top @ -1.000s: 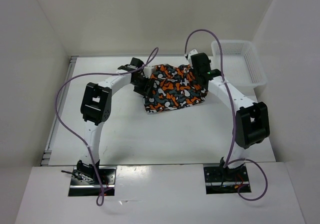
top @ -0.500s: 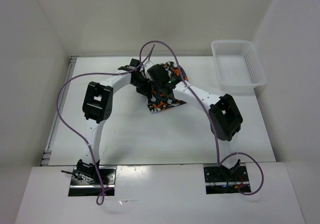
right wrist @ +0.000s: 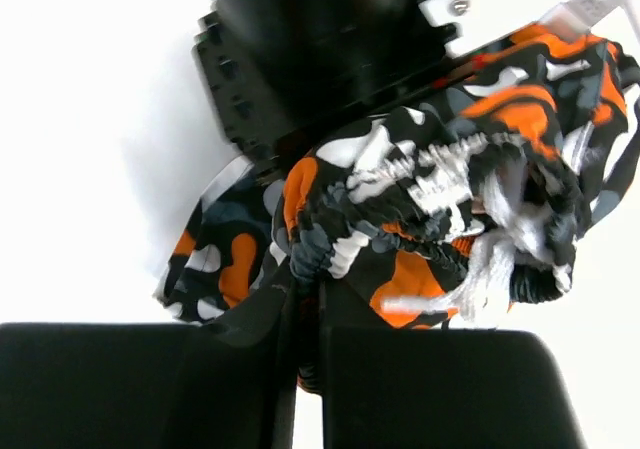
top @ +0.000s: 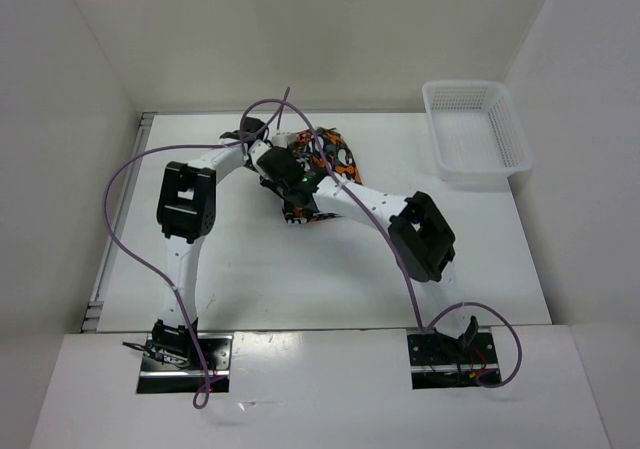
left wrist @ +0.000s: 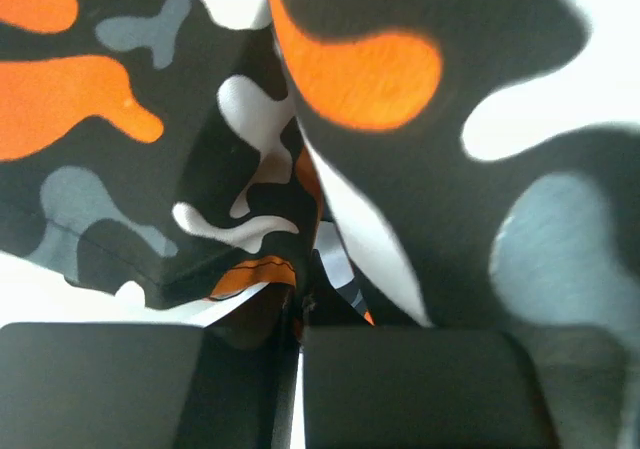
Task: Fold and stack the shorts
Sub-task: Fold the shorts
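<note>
Left wrist view first: our left hand (left wrist: 300, 334) was closed, with a fold of the shorts (left wrist: 350, 69) pinched in the narrow slit between its jaws and printed cloth filling everything beyond. In the right wrist view, our right hand (right wrist: 308, 334) was likewise clamped on the shorts. It held them just under the gathered waistband (right wrist: 440, 184) and its white drawstring (right wrist: 490, 269), and the black body of the other arm stood close behind.

From the top external view, both arms reached from the near edge of the table (top: 300, 279) to one spot left of centre, towards the back. The right arm was angled across to meet the left there. The shorts sat bunched small between and under the two hands; we could not tell whether they rested on the table or hung just above it. The mesh basket (top: 475, 134) stood well apart at the far right.

We judged ourselves midway through a fold, one side brought over the other. The next move would call for laying the held edge squarely on the layer beneath. After that we would let go without dragging it and smooth the cloth, which looked crumpled rather than flat.
</note>
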### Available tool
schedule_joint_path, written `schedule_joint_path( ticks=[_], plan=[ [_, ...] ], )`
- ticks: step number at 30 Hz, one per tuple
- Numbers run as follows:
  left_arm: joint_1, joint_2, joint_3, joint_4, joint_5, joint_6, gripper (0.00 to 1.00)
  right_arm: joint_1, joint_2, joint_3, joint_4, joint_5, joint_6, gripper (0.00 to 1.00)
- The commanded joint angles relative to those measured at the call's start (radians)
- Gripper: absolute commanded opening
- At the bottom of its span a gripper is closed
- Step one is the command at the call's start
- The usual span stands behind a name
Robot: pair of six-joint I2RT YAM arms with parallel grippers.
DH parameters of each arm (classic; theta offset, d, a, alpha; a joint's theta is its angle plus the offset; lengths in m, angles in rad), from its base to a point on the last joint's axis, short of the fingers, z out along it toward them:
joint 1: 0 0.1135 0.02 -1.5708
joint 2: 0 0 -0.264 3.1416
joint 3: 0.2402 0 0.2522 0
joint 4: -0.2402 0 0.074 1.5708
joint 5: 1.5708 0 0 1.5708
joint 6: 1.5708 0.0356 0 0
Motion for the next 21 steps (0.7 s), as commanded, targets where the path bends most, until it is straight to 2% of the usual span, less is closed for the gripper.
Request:
schedule_joint_path(
  ticks=[1,2,4,5,8,9,10,12,15,17,18,21],
  plan=[
    [-0.003,0.042,-0.025,-0.026,-0.033,0.031,0.02,0.012,0.019,0.06,0.031,-0.022,0.03,0.1],
    [-0.003,0.042,-0.025,-0.026,-0.033,0.031,0.04,0.012,0.019,0.06,0.031,-0.022,0.03,0.22],
    [0.006,0.042,-0.025,-0.026,-0.033,0.031,0.05,0.012,0.008,0.046,0.031,-0.022,0.008,0.34],
    [0.015,0.042,-0.025,-0.026,-0.033,0.031,0.07,0.012,-0.009,0.037,0.031,-0.022,0.008,0.48],
    [0.045,0.021,-0.025,-0.037,-0.057,0.031,0.21,0.012,-0.056,0.076,-0.027,-0.146,0.008,0.68],
    [0.067,0.021,-0.036,-0.046,-0.079,0.031,0.28,0.021,-0.073,0.119,-0.048,-0.236,0.008,0.76],
    [0.081,-0.009,-0.036,-0.046,-0.091,0.031,0.38,0.039,-0.11,0.144,-0.083,-0.275,0.008,0.79],
    [0.126,-0.039,-0.056,-0.046,-0.105,0.031,0.46,0.062,-0.158,0.229,-0.114,-0.405,0.029,0.8],
    [0.176,-0.092,-0.056,-0.058,-0.128,0.031,0.61,0.062,-0.193,0.297,-0.153,-0.482,0.049,0.82],
    [0.196,-0.126,-0.027,-0.071,-0.139,0.031,0.66,0.062,-0.236,0.275,-0.163,-0.483,0.049,0.82],
    [0.206,-0.135,-0.016,-0.071,-0.159,0.031,0.71,0.062,-0.251,0.255,-0.163,-0.464,0.04,0.82],
    [0.22,-0.186,0.036,-0.071,-0.157,0.031,0.74,0.043,-0.317,0.147,-0.145,-0.38,0.019,0.8]
  ],
)
